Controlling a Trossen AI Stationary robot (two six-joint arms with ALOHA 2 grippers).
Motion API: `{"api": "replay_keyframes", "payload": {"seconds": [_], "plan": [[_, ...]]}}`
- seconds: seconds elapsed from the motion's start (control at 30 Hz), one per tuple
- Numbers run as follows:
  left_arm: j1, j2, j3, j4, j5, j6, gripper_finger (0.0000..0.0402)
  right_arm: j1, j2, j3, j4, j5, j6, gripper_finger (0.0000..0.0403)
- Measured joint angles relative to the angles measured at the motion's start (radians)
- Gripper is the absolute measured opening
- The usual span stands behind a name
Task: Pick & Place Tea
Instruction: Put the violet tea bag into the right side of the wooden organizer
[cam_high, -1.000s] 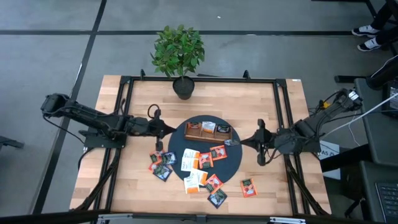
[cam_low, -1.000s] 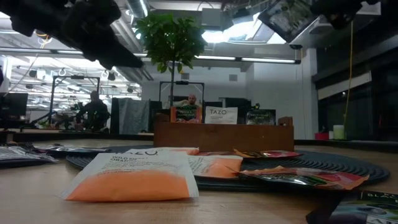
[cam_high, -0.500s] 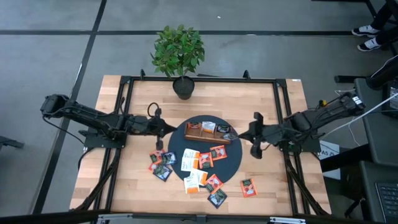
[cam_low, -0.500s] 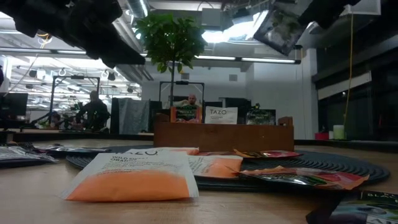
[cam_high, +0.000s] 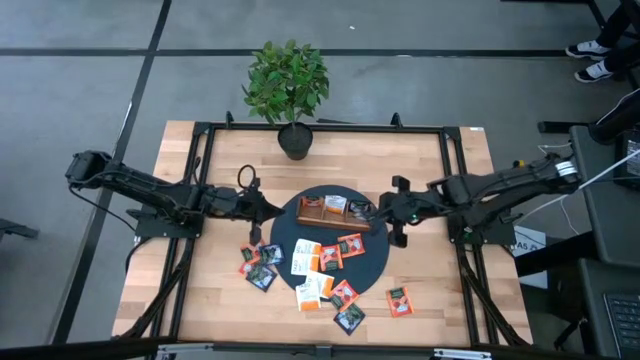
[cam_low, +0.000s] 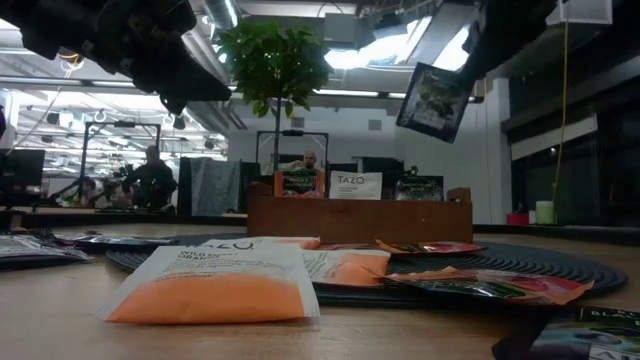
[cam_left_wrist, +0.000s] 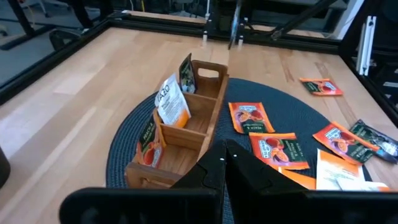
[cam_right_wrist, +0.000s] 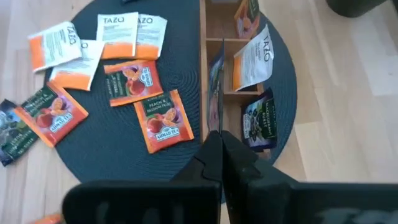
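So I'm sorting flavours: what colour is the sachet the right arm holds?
Dark green-black sachet, clearest in the low view.

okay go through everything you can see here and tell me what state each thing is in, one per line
right gripper: shut on a dark sachet, above the tray's right end
left gripper: shut, holding nothing, beside the tray
wooden tray: upright on the round mat, one sachet standing in each compartment
loose sachets: lying flat
potted plant: upright
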Motion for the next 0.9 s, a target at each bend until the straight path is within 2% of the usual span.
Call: {"api": "replay_keyframes", "payload": {"seconds": [0.3,0.63,0.73,0.9], "plan": [[0.0,0.0,0.0,0.0,-0.001,0.0,0.0004,-0.089,0.091,0.086,-0.084,-0.011,-0.094,0.0],[0.0,0.0,0.0,0.0,-0.004,0.001,0.0004,-0.201,0.193,0.089,-0.101,-0.069,-0.182,0.0],[0.0,0.0,0.0,0.0,-0.004,0.002,0.0004,-0.219,0.205,0.089,-0.104,-0.116,-0.193,0.0],[0.0,0.0,0.0,0.0,-0.004,0.003,0.0004,-0.226,0.211,0.089,-0.104,-0.131,-0.198,0.0]]}}
